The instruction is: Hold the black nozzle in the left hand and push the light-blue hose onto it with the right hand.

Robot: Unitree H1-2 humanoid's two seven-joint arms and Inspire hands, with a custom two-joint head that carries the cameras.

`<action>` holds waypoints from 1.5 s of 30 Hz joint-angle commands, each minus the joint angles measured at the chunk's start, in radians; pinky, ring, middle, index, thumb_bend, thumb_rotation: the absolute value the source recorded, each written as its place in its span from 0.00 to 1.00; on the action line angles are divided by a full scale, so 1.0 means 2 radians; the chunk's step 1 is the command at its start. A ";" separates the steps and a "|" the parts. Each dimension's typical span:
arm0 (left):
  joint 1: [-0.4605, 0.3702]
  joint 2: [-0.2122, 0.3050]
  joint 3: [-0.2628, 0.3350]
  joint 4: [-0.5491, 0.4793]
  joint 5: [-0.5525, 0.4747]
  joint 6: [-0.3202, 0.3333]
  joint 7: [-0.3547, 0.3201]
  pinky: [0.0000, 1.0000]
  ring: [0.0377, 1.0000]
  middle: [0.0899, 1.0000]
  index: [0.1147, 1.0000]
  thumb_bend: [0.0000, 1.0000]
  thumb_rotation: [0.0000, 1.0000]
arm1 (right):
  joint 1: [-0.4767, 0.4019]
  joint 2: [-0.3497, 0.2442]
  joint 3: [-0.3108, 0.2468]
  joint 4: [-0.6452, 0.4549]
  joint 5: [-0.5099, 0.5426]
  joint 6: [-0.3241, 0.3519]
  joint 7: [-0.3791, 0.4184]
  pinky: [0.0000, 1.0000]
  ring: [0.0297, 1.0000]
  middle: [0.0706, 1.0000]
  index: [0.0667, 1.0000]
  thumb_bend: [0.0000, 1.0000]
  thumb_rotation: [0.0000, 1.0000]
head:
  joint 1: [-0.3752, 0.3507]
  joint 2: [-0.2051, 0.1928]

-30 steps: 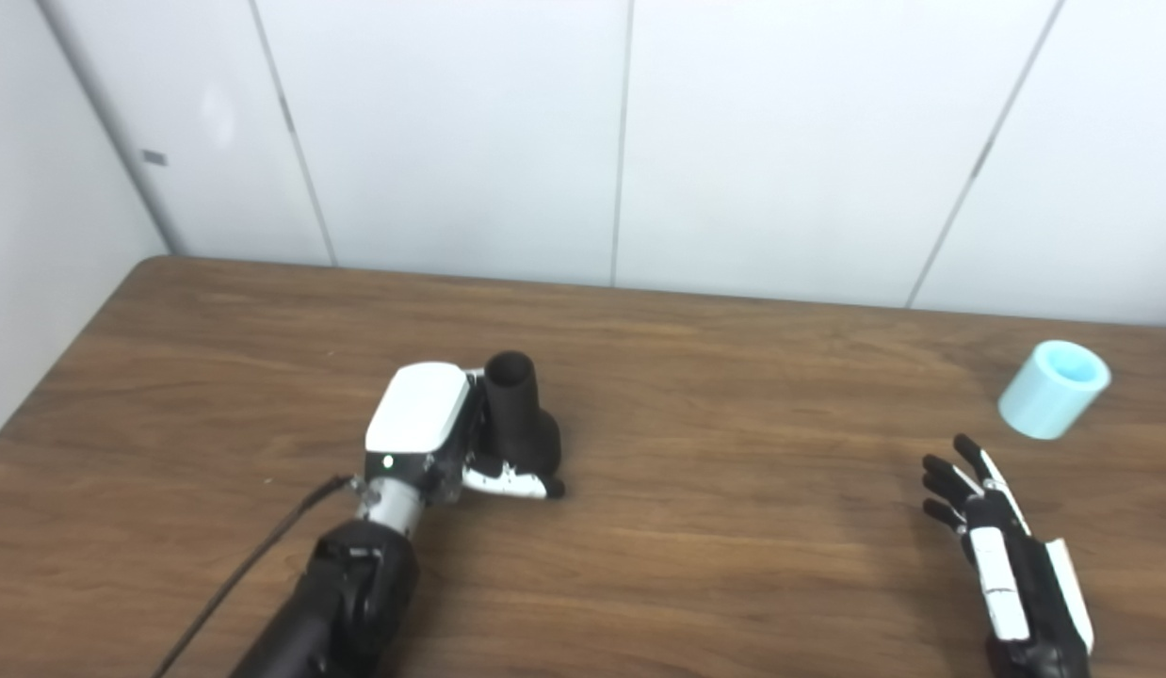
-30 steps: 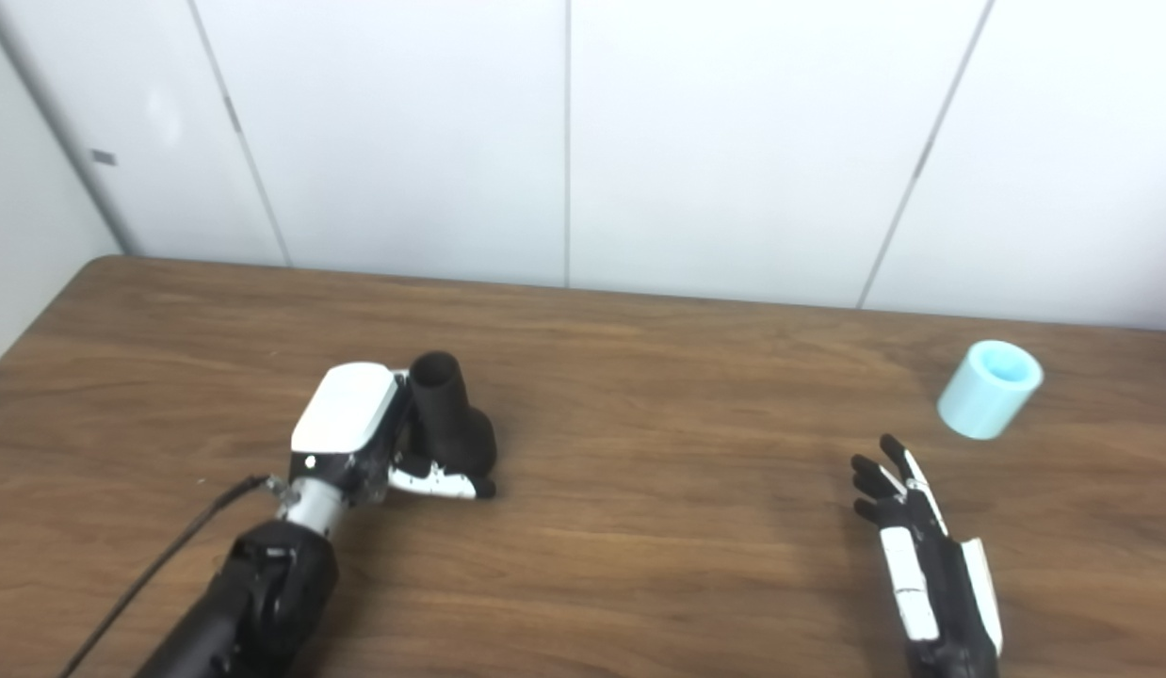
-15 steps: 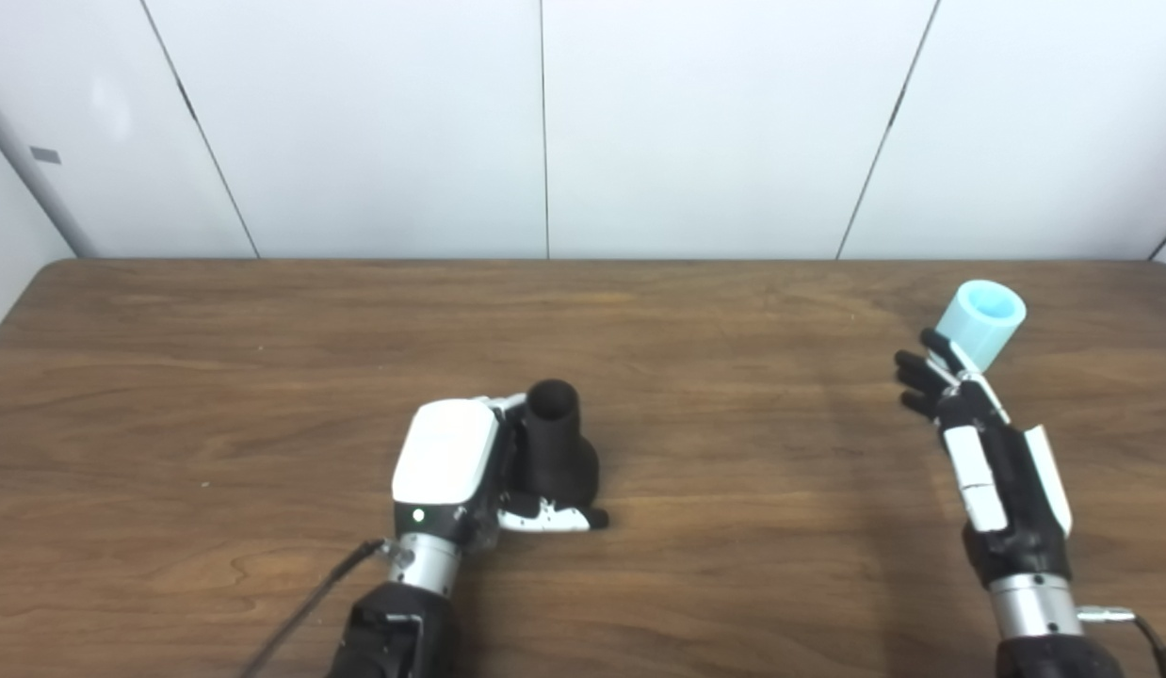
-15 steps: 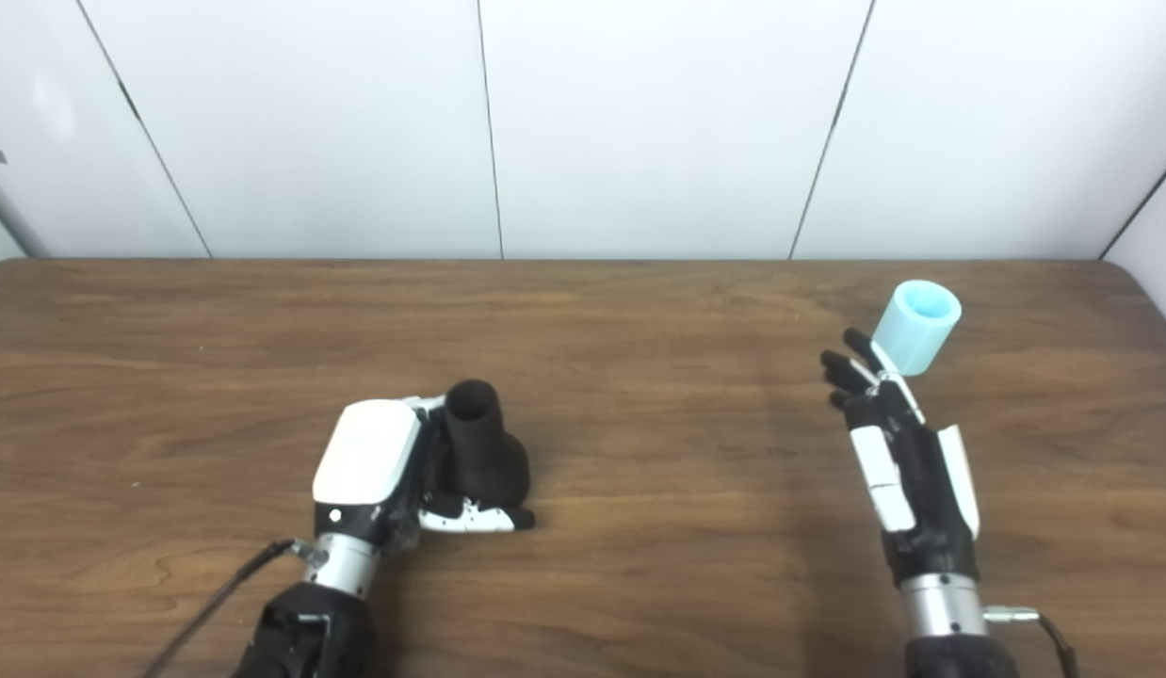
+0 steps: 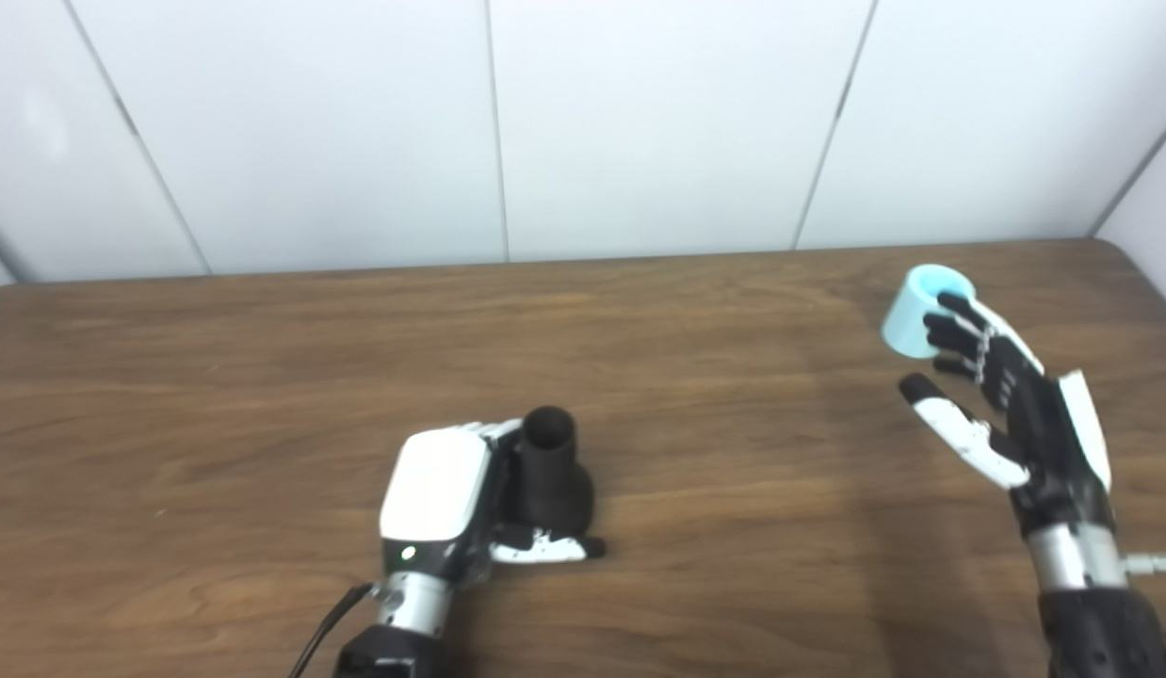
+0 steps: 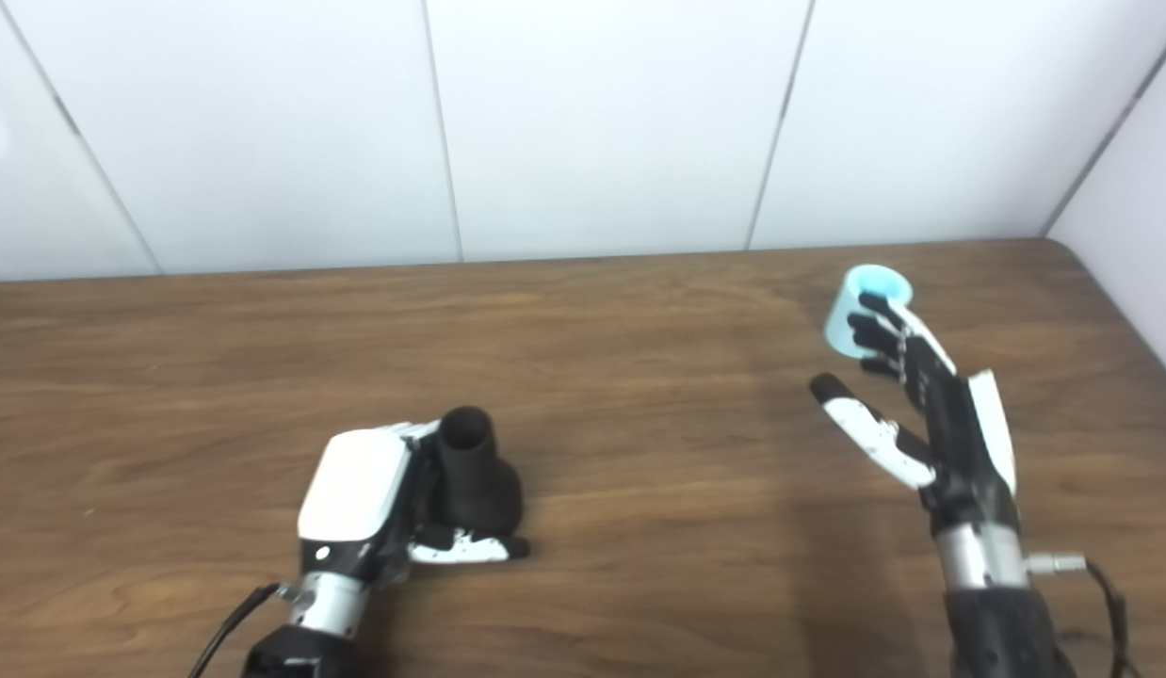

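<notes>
The left hand (image 5: 451, 504) is lying on the wooden bench (image 5: 263, 377), and its fingers (image 5: 543, 549) are grasping the black nozzle (image 5: 549, 466), which is standing upright with its open end turned up. The right hand (image 5: 1012, 405) is reaching at the far right side of the bench, with its fingers (image 5: 960, 331) spread and released, holding nothing. The light-blue hose (image 5: 911, 315) is sitting on the bench just behind these fingertips; I cannot tell if they are touching it.
</notes>
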 commanded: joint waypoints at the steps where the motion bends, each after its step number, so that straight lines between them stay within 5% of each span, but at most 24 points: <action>1: 0.011 0.004 -0.007 0.009 -0.005 -0.014 -0.013 0.55 0.53 0.40 0.44 0.52 0.00 | -0.028 -0.023 -0.005 -0.019 -0.034 -0.007 -0.010 0.71 0.78 0.78 0.80 0.63 0.35 | -0.025 -0.002; 5: 0.012 0.009 0.000 0.016 -0.011 -0.023 -0.009 0.55 0.53 0.41 0.44 0.52 0.00 | -0.058 -0.063 -0.002 -0.012 -0.085 0.015 0.006 0.77 0.80 0.81 0.81 0.74 0.24 | -0.059 -0.007; 10: 0.010 0.014 0.012 0.021 -0.027 -0.034 -0.014 0.54 0.54 0.40 0.44 0.52 0.00 | -0.106 -0.143 0.028 -0.002 -0.172 0.077 0.073 0.80 0.87 0.85 0.84 0.78 0.09 | -0.092 -0.008; 21: 0.014 0.027 0.025 0.010 -0.035 -0.044 -0.030 0.49 0.53 0.39 0.45 0.52 0.00 | -0.209 -0.230 0.102 0.129 -0.243 0.121 0.153 0.87 0.95 0.88 0.85 0.93 0.06 | -0.120 -0.014; 26: 0.020 0.030 0.031 0.002 -0.038 -0.046 -0.042 0.49 0.53 0.39 0.45 0.52 0.00 | -0.262 -0.240 0.143 0.198 -0.256 0.144 0.195 0.89 0.97 0.91 0.86 0.93 0.05 | -0.130 -0.016; 33: 0.023 0.030 0.033 -0.002 -0.035 -0.047 -0.052 0.50 0.54 0.39 0.45 0.52 0.00 | -0.334 -0.233 0.183 0.323 -0.254 0.145 0.192 0.79 0.90 0.87 0.81 0.93 0.02 | -0.133 -0.017; 36: 0.025 0.030 0.034 -0.007 -0.032 -0.042 -0.058 0.50 0.54 0.39 0.45 0.52 0.00 | -0.353 -0.230 0.194 0.356 -0.250 0.137 0.182 0.53 0.68 0.73 0.80 0.92 0.01 | -0.132 -0.018; 38: 0.027 0.030 0.035 -0.008 -0.031 -0.041 -0.061 0.50 0.54 0.40 0.44 0.52 0.00 | -0.360 -0.229 0.201 0.368 -0.250 0.136 0.181 0.47 0.62 0.69 0.81 0.91 0.01 | -0.130 -0.019; 41: 0.028 0.030 0.037 -0.008 -0.032 -0.044 -0.061 0.50 0.55 0.41 0.44 0.52 0.00 | -0.370 -0.228 0.212 0.379 -0.252 0.137 0.181 0.60 0.75 0.80 0.81 0.90 0.02 | -0.131 -0.019; 45: 0.031 0.029 0.034 -0.007 -0.030 -0.046 -0.062 0.51 0.55 0.40 0.45 0.52 0.00 | -0.379 -0.226 0.225 0.393 -0.252 0.134 0.178 0.61 0.76 0.81 0.79 0.89 0.03 | -0.129 -0.018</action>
